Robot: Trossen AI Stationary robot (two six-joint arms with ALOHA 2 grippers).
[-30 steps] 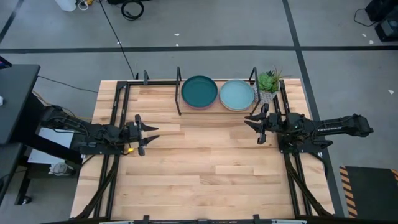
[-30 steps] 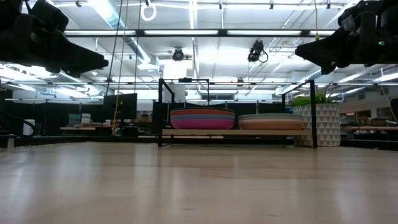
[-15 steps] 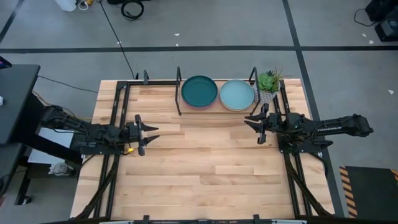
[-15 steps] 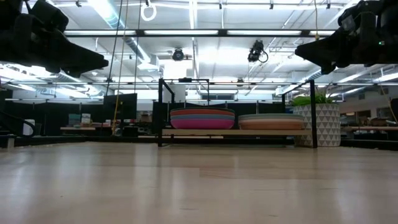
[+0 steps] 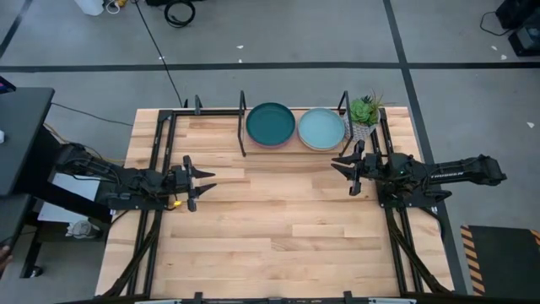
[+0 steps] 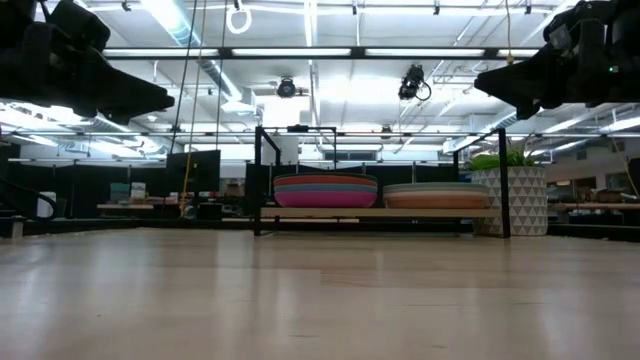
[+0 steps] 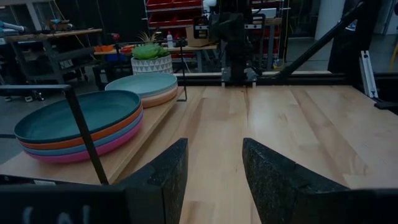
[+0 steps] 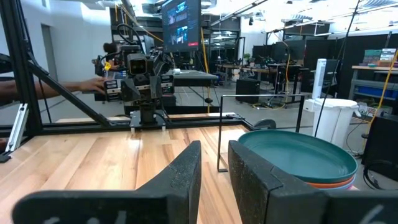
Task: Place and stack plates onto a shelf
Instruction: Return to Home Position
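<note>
The plates stand in two stacks on the shelf (image 5: 295, 145), a light board with black posts at the table's far edge. The left stack has a dark teal plate (image 5: 270, 125) on top, above orange and magenta ones (image 7: 81, 134). The right stack has a light teal plate (image 5: 321, 128) on top, above peach ones (image 6: 437, 198). My left gripper (image 5: 207, 182) hovers open over the table's left part, its fingers (image 7: 161, 180) pointing right. My right gripper (image 5: 337, 167) hovers partly shut near the shelf's right end, its fingers (image 8: 186, 171) pointing left. Both are empty.
A potted green plant (image 5: 364, 114) in a patterned white pot (image 6: 510, 200) stands just right of the shelf. Black frame rails (image 5: 160, 152) run along the table's left and right sides. The wooden tabletop (image 5: 278, 219) lies bare between the arms. A person's arm (image 8: 74, 87) shows beyond the table.
</note>
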